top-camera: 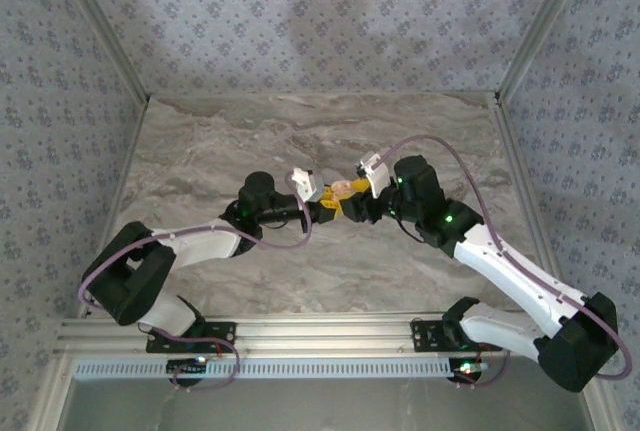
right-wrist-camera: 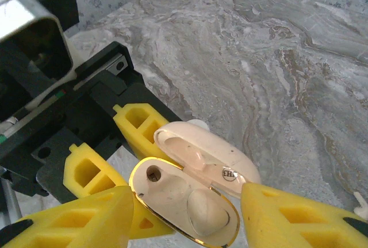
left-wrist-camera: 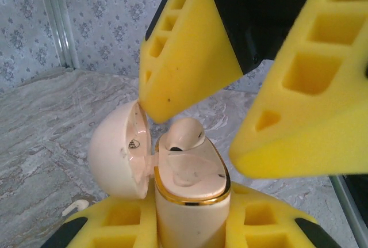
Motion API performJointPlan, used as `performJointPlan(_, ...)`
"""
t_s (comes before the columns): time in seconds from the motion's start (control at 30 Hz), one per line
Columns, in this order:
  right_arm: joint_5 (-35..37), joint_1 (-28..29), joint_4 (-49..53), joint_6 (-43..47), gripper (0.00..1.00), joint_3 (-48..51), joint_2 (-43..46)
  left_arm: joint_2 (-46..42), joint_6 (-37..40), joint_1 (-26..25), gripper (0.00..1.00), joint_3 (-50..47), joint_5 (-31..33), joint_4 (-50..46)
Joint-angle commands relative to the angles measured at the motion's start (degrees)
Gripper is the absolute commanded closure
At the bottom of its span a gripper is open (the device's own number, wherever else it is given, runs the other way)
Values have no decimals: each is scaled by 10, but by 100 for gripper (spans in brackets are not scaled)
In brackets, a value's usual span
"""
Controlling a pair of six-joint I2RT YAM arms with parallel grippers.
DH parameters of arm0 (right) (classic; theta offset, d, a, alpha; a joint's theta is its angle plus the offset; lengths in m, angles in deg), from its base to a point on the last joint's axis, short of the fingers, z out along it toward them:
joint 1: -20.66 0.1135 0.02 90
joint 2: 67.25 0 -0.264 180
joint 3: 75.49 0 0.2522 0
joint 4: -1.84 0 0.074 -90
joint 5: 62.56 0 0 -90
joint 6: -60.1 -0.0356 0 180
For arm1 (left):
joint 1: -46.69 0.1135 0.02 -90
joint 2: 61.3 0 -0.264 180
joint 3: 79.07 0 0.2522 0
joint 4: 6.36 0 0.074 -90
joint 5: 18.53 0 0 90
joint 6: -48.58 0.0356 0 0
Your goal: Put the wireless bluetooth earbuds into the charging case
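Left hand (left-wrist-camera: 192,228) clamps the cream oval gold-rimmed charging case (left-wrist-camera: 190,199), lid (left-wrist-camera: 118,150) swung open; one glossy cream earbud (left-wrist-camera: 184,136) sits inside. My right hand (right-wrist-camera: 188,199) stands open above it.

Right gripper (left-wrist-camera: 201,136), jaws spread, straddles the charging case (left-wrist-camera: 190,213); its raised lid (left-wrist-camera: 118,150) blocks one side.

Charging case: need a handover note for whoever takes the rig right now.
Claws: left claw shut on the charging case, lid open; right claw open, empty, straddling the case mouth.
Done: one earbud in the case, standing a bit proud, maybe not fully seated.
Left: other slot empty; second earbud lies on the table. Pick it, insert it, check both sit down.
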Motion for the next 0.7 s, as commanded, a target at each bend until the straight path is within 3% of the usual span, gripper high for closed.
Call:
performJointPlan(0.0,-53,-21,3,-31,45,-22,14,-19,10,-5,86,7,1,19)
performJointPlan(0.47,-140,-111,4,-97,45,-27,-7,-28,17,-1,86,-27,24,16)
performJointPlan(0.67,-86,-138,101,-96,47,-81,-88,-49,16,9,86,-53,53,-1)
